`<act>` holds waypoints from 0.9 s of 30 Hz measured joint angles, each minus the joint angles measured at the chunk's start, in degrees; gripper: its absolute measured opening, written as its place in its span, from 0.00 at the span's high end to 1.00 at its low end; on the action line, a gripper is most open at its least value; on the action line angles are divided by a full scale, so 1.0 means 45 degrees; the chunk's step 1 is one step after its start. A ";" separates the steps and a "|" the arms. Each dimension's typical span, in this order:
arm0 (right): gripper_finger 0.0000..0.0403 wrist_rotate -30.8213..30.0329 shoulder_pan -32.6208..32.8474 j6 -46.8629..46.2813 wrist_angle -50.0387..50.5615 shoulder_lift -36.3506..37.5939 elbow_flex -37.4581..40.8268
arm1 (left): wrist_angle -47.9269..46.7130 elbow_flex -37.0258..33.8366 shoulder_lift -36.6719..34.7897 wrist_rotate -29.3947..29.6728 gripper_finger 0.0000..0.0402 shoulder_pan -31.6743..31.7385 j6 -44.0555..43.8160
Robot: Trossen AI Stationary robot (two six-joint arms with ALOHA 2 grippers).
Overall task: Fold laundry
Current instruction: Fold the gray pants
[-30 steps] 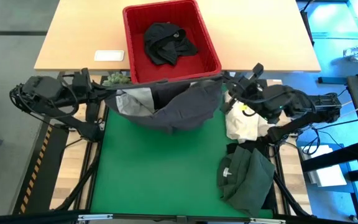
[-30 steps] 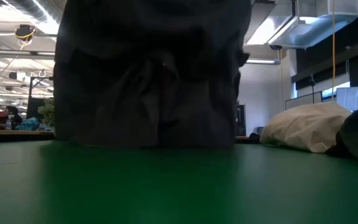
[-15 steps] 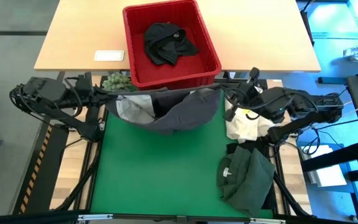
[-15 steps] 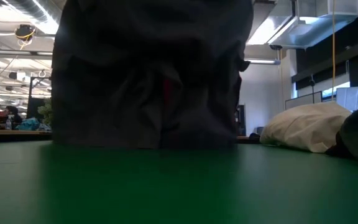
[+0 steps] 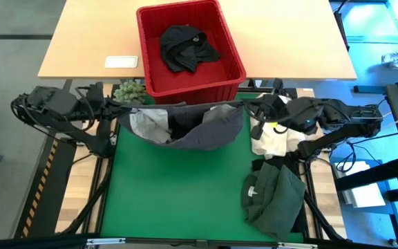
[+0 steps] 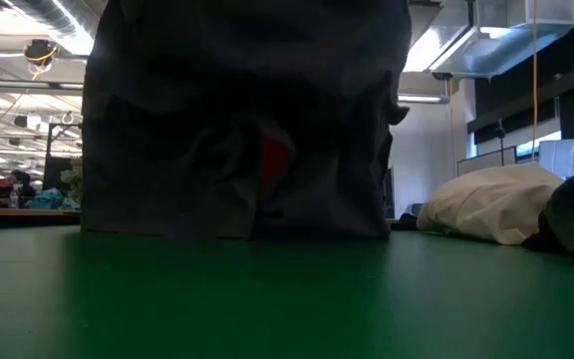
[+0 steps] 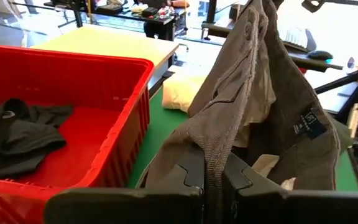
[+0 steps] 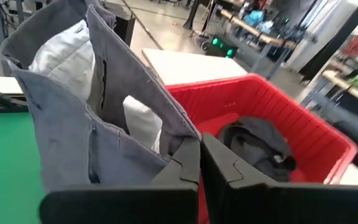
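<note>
A dark grey garment (image 5: 185, 124) with pale pocket lining hangs spread between my two grippers over the far edge of the green mat (image 5: 171, 194). My left gripper (image 5: 119, 105) is shut on its left top corner and my right gripper (image 5: 249, 109) on its right top corner. In the low view the garment (image 6: 237, 130) is a dark curtain reaching down to about mat level. Whether its hem touches the mat I cannot tell. A black garment (image 5: 185, 47) lies in the red basket (image 5: 235, 59). A dark green garment (image 5: 275, 197) lies on the mat's right side. My left gripper pinches the garment's ribbed top edge (image 7: 214, 155) between its two fingers (image 7: 188, 177), coming about level from the table's left. The cloth rises away from the fingers and hangs below them. My right gripper pinches the top edge at the other corner (image 8: 182, 140) between its two fingers (image 8: 225, 168), about level from the table's right. The cloth runs fairly straight between both holds.
The red basket stands on the wooden table (image 5: 289, 41) just behind the mat, close to the hanging cloth. A cream-white cloth heap (image 5: 271, 138) lies under my right arm. A white card (image 5: 121, 61) and a small green clump (image 5: 130, 90) lie at the far left.
My right gripper has turned at the wrist and tipped. The garment's top edge, bowed before, now runs nearly straight between the grippers. The hanging cloth has parted a little in the middle, so the red basket shows through in the low view.
</note>
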State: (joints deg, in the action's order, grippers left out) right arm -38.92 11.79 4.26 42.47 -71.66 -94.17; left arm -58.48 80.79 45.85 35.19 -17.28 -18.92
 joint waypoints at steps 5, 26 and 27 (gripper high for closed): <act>1.00 0.1083 -0.0269 -0.0673 0.0458 -0.0115 0.0010 | 0.0051 0.0000 0.0718 -0.0452 1.00 -0.0064 0.0010; 1.00 0.1923 0.7130 -0.5448 -0.4823 -0.0643 0.7092 | 0.0160 0.0000 0.8635 0.1532 1.00 -0.8594 -0.6729; 1.00 0.2236 0.7259 -0.5602 -0.5681 -0.0655 0.7699 | 0.0312 0.0000 0.9090 0.1361 1.00 -0.8895 -0.7248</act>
State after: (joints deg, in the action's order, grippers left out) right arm -28.86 44.45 -20.95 16.91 -74.61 -59.53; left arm -57.07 80.79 86.76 41.31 -57.30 -51.53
